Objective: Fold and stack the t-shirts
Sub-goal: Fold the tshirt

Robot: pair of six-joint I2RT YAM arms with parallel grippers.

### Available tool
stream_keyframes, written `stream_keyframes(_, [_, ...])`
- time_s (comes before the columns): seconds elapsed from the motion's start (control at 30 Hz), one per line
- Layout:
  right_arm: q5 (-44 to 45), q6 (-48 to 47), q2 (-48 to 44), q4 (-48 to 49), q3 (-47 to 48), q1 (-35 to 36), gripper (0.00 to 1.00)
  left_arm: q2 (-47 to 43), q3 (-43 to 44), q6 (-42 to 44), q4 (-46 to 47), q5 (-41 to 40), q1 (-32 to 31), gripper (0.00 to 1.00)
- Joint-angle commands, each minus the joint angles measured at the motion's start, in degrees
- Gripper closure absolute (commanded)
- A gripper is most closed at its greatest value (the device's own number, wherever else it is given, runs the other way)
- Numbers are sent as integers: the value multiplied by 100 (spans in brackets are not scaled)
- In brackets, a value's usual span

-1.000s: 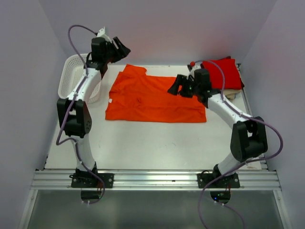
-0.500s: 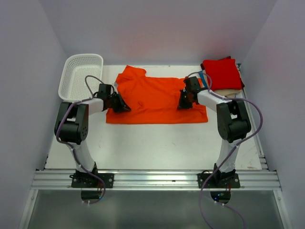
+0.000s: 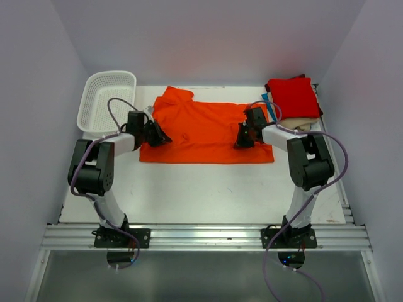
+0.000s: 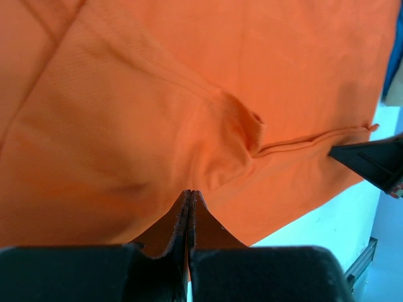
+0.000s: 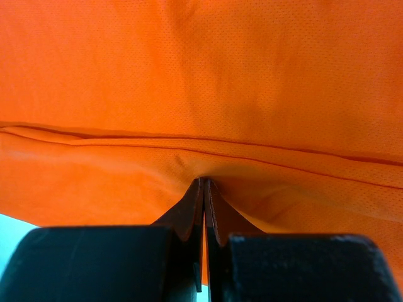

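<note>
A bright orange t-shirt [image 3: 208, 129] lies spread flat across the middle of the table. My left gripper [image 3: 165, 139] rests low on its left edge, shut, with the cloth [image 4: 208, 113] puckering up into the closed tips [image 4: 190, 194]. On the shirt's right part, near the hem seam [image 5: 201, 143], my right gripper [image 3: 240, 144] is shut too, a fold of cloth drawn into its tips [image 5: 204, 182]. At the back right stands a stack of folded t-shirts, red [image 3: 293, 95] on top, with a blue edge [image 3: 268, 102] and beige [image 3: 306, 124] beneath.
A white mesh basket [image 3: 106, 100] stands at the back left corner, just beyond the left arm. Purple walls close in the table on three sides. The right gripper's dark finger [image 4: 373, 161] shows at the far right of the left wrist view.
A second ago both arms were raised over the shirt with open grippers. They have come down onto the cloth and shut, the left at the left edge, the right near the right hem.
</note>
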Motion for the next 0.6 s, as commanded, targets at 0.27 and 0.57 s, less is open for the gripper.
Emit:
stream_keyframes(0.27, [543,-2,-523,-145,-1144,120,100,51,-363,254,-880,-1280,13,100])
stream_keyframes(0.57, [543,68,-1111,-250,-1979,374,100,-667,-1433,-27,-1485,-1176,-31,100])
